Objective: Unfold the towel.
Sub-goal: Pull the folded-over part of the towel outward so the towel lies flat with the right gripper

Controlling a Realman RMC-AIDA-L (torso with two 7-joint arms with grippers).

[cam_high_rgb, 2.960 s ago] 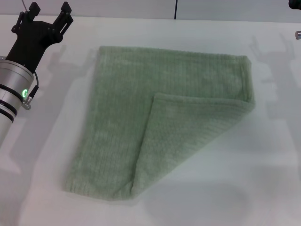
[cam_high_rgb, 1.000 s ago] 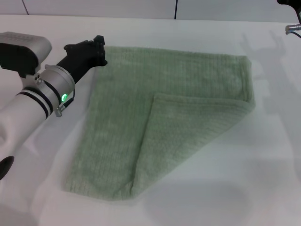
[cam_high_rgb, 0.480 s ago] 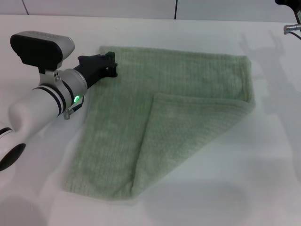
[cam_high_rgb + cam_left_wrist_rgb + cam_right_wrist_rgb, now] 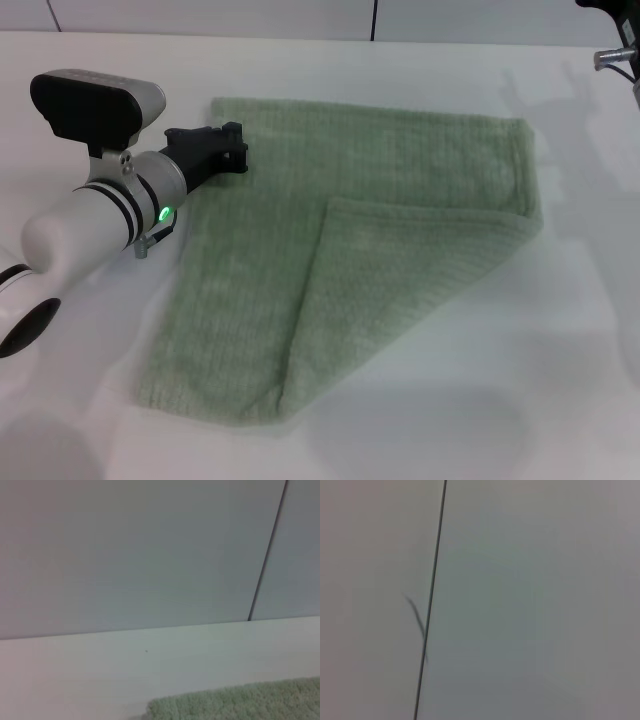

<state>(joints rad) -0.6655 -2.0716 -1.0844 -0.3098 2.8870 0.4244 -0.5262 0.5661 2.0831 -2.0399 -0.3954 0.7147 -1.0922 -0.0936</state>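
Note:
The pale sage-green towel [image 4: 300, 250] lies flat on the white table [image 4: 560, 350] in the head view. Its near right corner is folded over diagonally, and the flap [image 4: 400, 290] has its tip near the towel's middle. My left gripper [image 4: 236, 147] is shut, low over the towel's far left corner, with its black fingers [image 4: 232, 130] pointing right. The left wrist view shows mostly the wall and the table, with a strip of the towel's far edge [image 4: 240, 702]. Just a sliver of my right arm [image 4: 615, 52] shows at the far right corner; its gripper is out of view.
A pale wall with a dark vertical seam [image 4: 374, 20] runs behind the table; the seam also shows in the left wrist view [image 4: 265, 555]. The right wrist view shows only that wall and its seam [image 4: 431, 600].
My left arm has swung from the far left corner of the table, turned, and come down onto the towel's far left corner. In the last half second it barely moved. The towel has not moved.

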